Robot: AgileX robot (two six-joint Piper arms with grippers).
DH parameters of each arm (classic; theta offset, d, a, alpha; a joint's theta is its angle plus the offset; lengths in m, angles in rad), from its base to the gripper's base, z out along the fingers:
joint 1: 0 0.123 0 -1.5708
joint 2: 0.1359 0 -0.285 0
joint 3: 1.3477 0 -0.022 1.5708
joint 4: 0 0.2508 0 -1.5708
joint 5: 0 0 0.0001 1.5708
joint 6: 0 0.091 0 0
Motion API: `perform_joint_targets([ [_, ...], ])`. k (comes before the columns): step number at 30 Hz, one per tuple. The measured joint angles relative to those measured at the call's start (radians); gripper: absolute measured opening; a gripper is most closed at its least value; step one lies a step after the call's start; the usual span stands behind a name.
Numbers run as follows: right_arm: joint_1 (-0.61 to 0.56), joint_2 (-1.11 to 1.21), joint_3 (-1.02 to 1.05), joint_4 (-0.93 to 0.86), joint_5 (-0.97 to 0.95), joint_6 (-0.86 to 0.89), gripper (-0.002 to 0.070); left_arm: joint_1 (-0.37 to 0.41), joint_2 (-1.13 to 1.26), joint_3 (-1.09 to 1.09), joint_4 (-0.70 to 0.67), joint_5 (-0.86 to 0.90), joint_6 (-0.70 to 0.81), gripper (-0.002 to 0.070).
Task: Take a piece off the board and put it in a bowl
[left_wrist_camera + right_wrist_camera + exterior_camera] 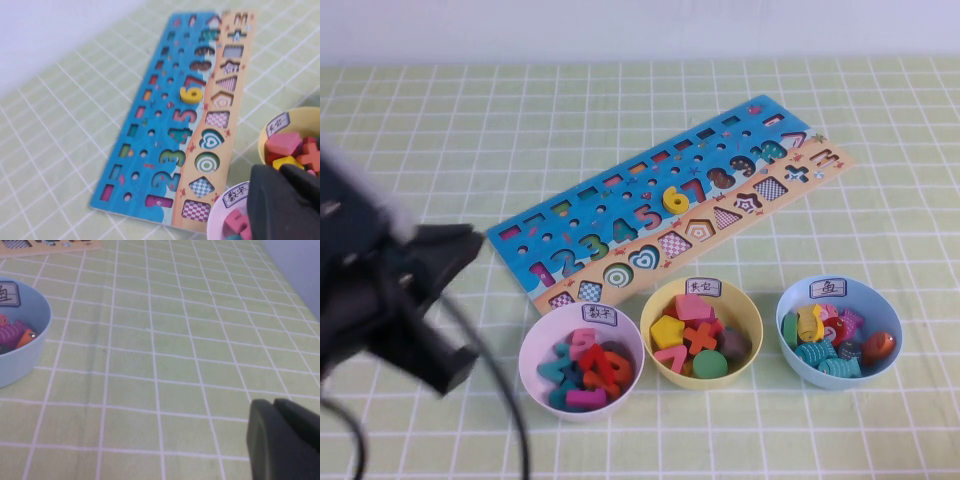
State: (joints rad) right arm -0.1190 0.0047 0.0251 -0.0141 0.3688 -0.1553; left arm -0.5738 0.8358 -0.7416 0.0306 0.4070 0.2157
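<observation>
Light-pink flat wooden block (692, 306) lies in the round yellow bowl (752, 318), at the board side of the pile, resting on other shapes. It is four-sided and roughly square; the left wrist view shows it (282, 144) close up.

Yellow bowl also holds a yellow pentagon (667, 330), a red cross (701, 340) and a green disc (710, 364). Pale lilac bowl (536, 345) holds coloured numbers, and light blue bowl (880, 300) holds fish-like pieces.

Long blue-and-tan puzzle board (570, 235) lies slanted behind the bowls, with a yellow 6 (675, 199) on it.

The high view shows the left arm only as a dark blur at the left. The left wrist view shows the left gripper (277, 170) in the air to the left of the lilac and yellow bowls, fingers pressed together, holding nothing.

Only the right wrist view shows the right gripper (274, 402). It is over bare checked cloth (165, 345) beside the blue bowl, fingers together and empty.
</observation>
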Motion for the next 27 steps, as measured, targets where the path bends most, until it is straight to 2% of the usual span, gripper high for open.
perform_joint_targets([
  [6,0.0,0.0,0.0,0.0,0.0,0.0,-0.0017,0.0,-0.176,0.065,0.0,0.086,-0.01,-0.0002],
  [14,0.0,0.0,0.0,0.0,0.0,0.0,-0.0017,0.0,-0.223,0.067,0.029,0.228,-0.023,-0.0002],
  [20,0.0,0.0,0.0,0.0,0.0,0.0,-0.0017,0.0,-0.288,0.075,0.127,0.39,-0.242,-0.0002],
  [24,0.0,0.0,0.0,0.0,0.0,0.0,-0.0017,0.007,-0.377,0.154,0.214,0.32,-0.302,-0.0003],
  [27,0.0,0.0,0.0,0.0,0.0,0.0,-0.0017,0.041,-0.47,0.274,0.272,0.164,-0.337,-0.0003],
])
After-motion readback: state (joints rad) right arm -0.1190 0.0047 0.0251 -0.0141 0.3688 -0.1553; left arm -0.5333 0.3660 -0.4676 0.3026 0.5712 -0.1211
